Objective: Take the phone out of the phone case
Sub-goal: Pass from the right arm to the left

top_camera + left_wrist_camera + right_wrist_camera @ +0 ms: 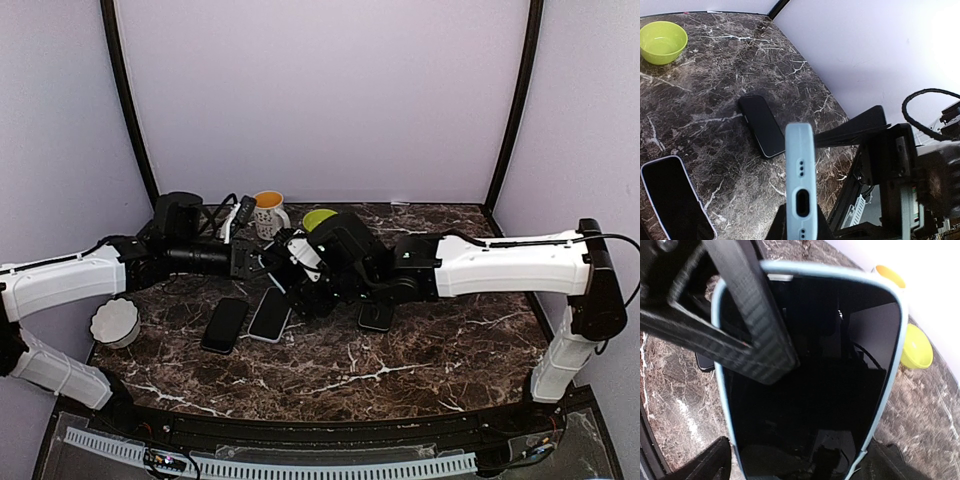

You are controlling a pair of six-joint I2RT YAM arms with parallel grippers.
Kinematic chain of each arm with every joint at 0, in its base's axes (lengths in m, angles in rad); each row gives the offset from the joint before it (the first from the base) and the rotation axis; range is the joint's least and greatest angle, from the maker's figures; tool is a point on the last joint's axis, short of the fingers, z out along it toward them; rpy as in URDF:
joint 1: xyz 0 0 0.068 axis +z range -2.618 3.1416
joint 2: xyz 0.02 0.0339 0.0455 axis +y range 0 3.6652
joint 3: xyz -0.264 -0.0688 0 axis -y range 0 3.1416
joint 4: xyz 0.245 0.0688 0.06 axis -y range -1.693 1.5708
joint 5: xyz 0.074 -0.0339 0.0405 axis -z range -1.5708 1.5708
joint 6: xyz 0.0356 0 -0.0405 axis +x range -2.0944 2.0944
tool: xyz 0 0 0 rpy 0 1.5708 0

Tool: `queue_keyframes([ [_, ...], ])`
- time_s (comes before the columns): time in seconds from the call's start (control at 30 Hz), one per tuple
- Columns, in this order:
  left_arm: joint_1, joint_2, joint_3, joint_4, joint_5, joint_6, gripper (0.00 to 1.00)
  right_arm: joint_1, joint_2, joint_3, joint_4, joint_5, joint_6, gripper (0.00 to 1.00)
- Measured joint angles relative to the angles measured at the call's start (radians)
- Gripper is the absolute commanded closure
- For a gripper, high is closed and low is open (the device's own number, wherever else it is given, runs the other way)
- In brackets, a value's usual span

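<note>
Phone case, where is it?
— Up above the table, phone inside; left gripper is clamped on it (its edge faces that camera).
— And the right gripper?
— Fingers stand wide beside it; pressing or not, I cannot tell.

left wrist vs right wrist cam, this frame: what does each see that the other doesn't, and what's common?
Left wrist only: the light blue phone case edge-on with its port cutout showing, plus near-full views of a black phone and a pale-rimmed phone lying flat. Right wrist only: the cased phone's screen face-on, a black claw finger across it, and the yellow-lined mug. Both: the case, the green bowl, the marble table.
</note>
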Motion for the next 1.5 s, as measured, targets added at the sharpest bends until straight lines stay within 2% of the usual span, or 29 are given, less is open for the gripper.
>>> queue_keyframes([
  [0.3,-0.004,-0.093,-0.003,-0.018,-0.132,0.057,1.0,-0.013,-0.084,-0.042,0.113,0.015,0.025,0.02],
  [0.43,-0.004,-0.143,0.0,-0.026,-0.182,0.13,1.0,-0.06,-0.124,-0.05,0.114,-0.053,0.09,0.02],
  [0.6,-0.004,-0.164,0.028,-0.056,-0.236,0.212,1.0,-0.157,-0.257,-0.141,0.164,-0.129,0.198,0.02],
  [0.73,-0.004,-0.165,0.073,-0.069,-0.246,0.251,1.0,-0.163,-0.342,-0.189,0.204,-0.142,0.252,0.02],
  [0.87,-0.004,-0.165,0.11,-0.066,-0.197,0.272,1.0,-0.17,-0.399,-0.257,0.237,-0.172,0.266,0.02],
  [1.1,-0.004,-0.178,0.146,-0.06,-0.045,0.308,1.0,-0.215,-0.475,-0.375,0.287,-0.32,0.217,0.02],
  [1.33,-0.004,-0.177,0.193,-0.051,0.081,0.387,1.0,-0.216,-0.56,-0.435,0.386,-0.438,0.092,0.02],
  [1.5,-0.004,-0.167,0.173,0.032,0.161,0.501,1.0,-0.216,-0.595,-0.525,0.474,-0.499,-0.039,0.02],
])
